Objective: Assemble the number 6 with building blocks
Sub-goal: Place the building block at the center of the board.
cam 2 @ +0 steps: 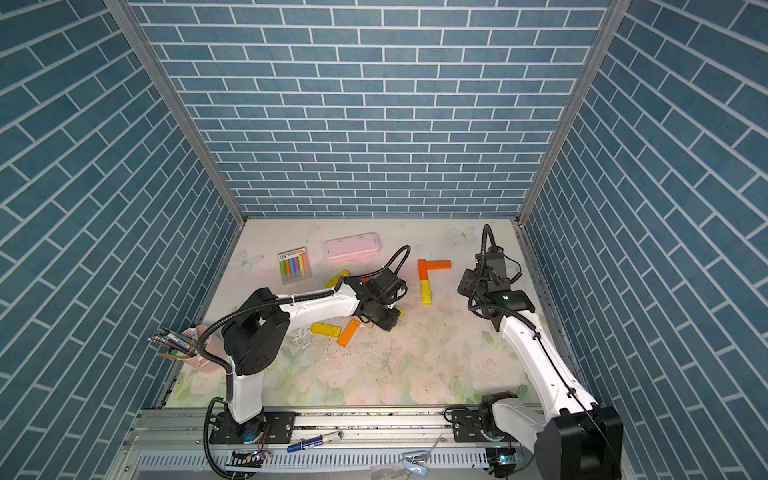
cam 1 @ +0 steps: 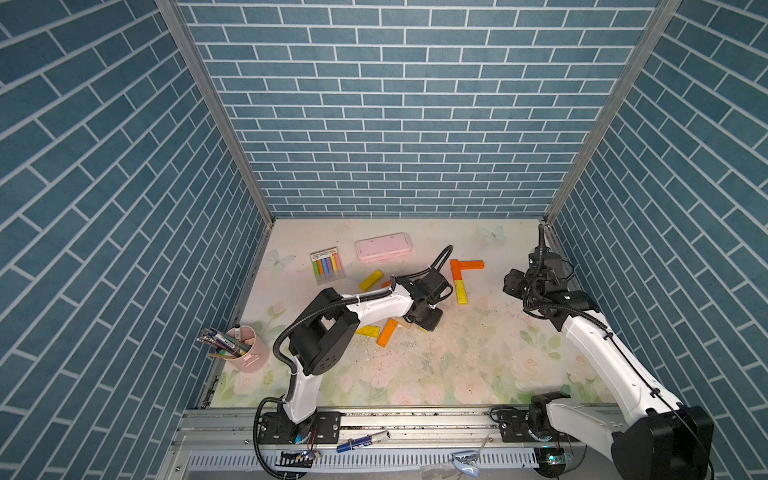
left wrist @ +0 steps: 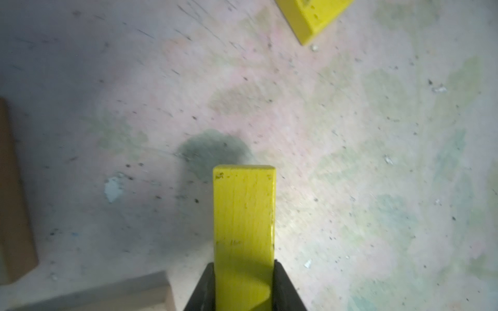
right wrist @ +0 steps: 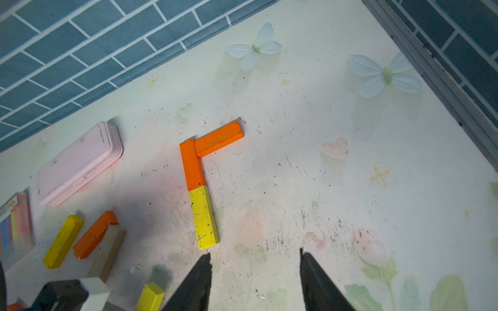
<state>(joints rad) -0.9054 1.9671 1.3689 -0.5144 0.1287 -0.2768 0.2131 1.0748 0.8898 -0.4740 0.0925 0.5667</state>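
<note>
Over the middle of the mat (cam 1: pixel 457 365), left gripper (left wrist: pixel 244 265): is squeezing one yellow block (left wrist: pixel 244 215) tight.
Right gripper (right wrist: pixel 254 253): is hanging at 3 o'clock, jaws apart, holding nothing.
Number 6 (cam 1: pixel 460 293): is lying part-made at 1 o'clock, two orange bars (cam 1: pixel 456 272), one yellow.

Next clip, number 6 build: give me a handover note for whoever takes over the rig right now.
Left gripper: shut on a yellow block.
Right gripper: open, empty, near the yellow end of the partial 6.
Done: three bars lie touching: orange top bar, orange upright, yellow upright below it.
Left: probably three more bars to close the lower loop; spares lie loose, such as an orange spare and a yellow spare.
</note>
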